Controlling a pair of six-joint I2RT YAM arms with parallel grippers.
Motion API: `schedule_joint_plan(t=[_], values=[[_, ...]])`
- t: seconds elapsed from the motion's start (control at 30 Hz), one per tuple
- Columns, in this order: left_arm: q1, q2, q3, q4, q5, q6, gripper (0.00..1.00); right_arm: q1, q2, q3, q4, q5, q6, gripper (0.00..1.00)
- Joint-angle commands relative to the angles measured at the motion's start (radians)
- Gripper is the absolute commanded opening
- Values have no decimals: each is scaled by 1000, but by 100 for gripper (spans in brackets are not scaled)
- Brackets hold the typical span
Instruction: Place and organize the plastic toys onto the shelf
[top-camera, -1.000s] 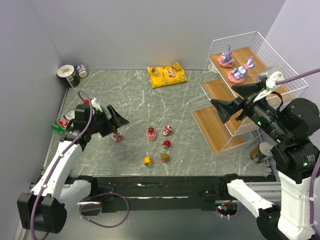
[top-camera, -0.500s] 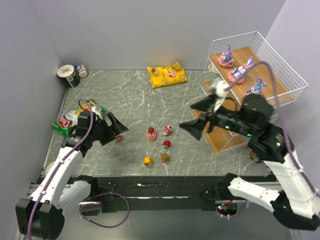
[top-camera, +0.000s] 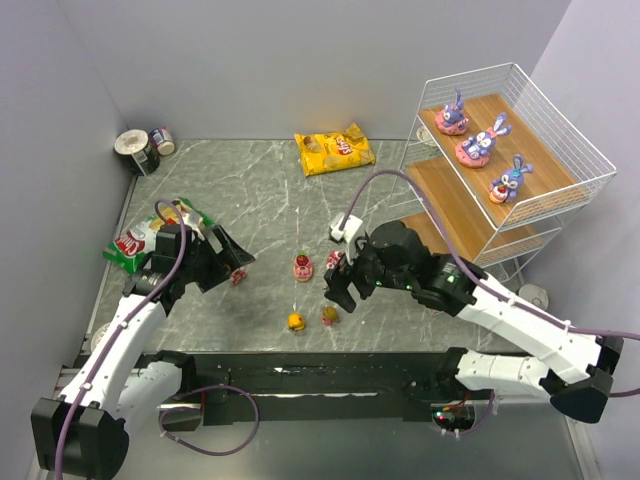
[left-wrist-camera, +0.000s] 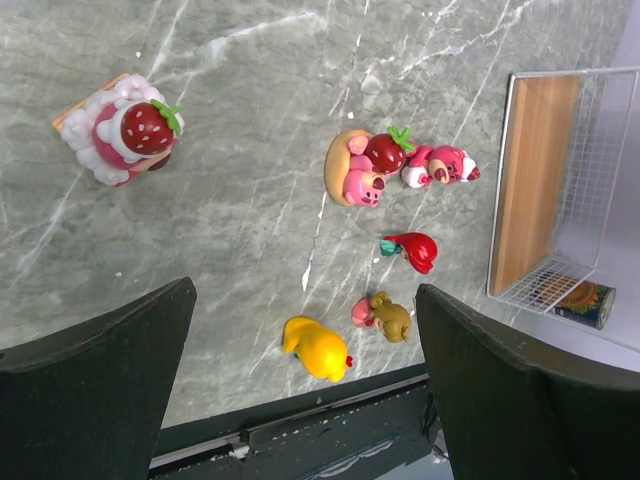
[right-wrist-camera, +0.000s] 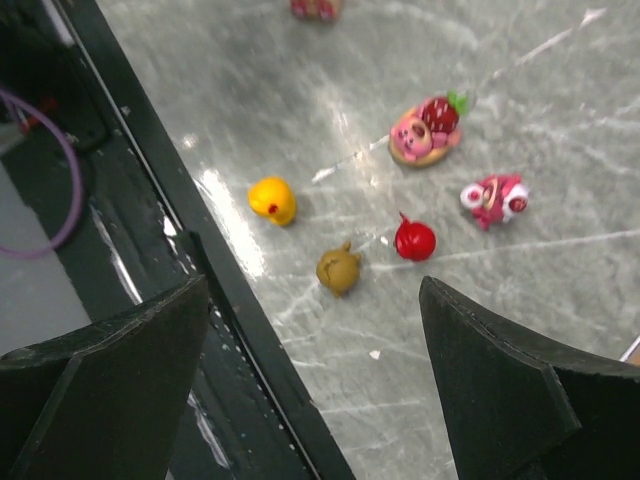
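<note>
Both pairs of jaws stand wide apart and grasp nothing. The left gripper (left-wrist-camera: 305, 292) hangs over the marble table (left-wrist-camera: 250, 60) with the strawberry cake toy (left-wrist-camera: 125, 135) ahead of one fingertip, though from above that toy is half covered by a finger; the right gripper (right-wrist-camera: 312, 285) hovers over the loose cluster, the olive piece (right-wrist-camera: 338, 270) showing in the gap between its fingers, the red cherry (right-wrist-camera: 414, 240) just beside it, the yellow piece (right-wrist-camera: 273, 200) near the table's edge, the pink figure (right-wrist-camera: 492, 195) and the donut with a strawberry (right-wrist-camera: 430, 128) farther off; in the top view we cannot see the cherry at all, since the right gripper covers it, and the pink figure shows only in part; a pinkish toy (right-wrist-camera: 315, 8) is cut off by the upper edge of the right wrist view, perhaps the cake toy, but we cannot be sure; three purple bunnies (top-camera: 478, 142) sit on the top board of the shelf (top-camera: 545, 170); its lowest board is mostly hidden behind the right arm (top-camera: 500, 305); a can (left-wrist-camera: 580, 300) stands by the shelf's foot, its label too small to read.
</note>
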Motion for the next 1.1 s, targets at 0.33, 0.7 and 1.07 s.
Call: schedule_joint_plan(t=[0.33,0.7,1.07], values=[[-3,-32,-21,22,-27,-31,98,56,136,-238,224,-126,-69,88],[-3,-15,-1,5,-29,-11,98,197,383,-202,471,-57,-75,84],[-3,-29,24,-35,-42,11,98,209,581,-119,517,44,-133,80]])
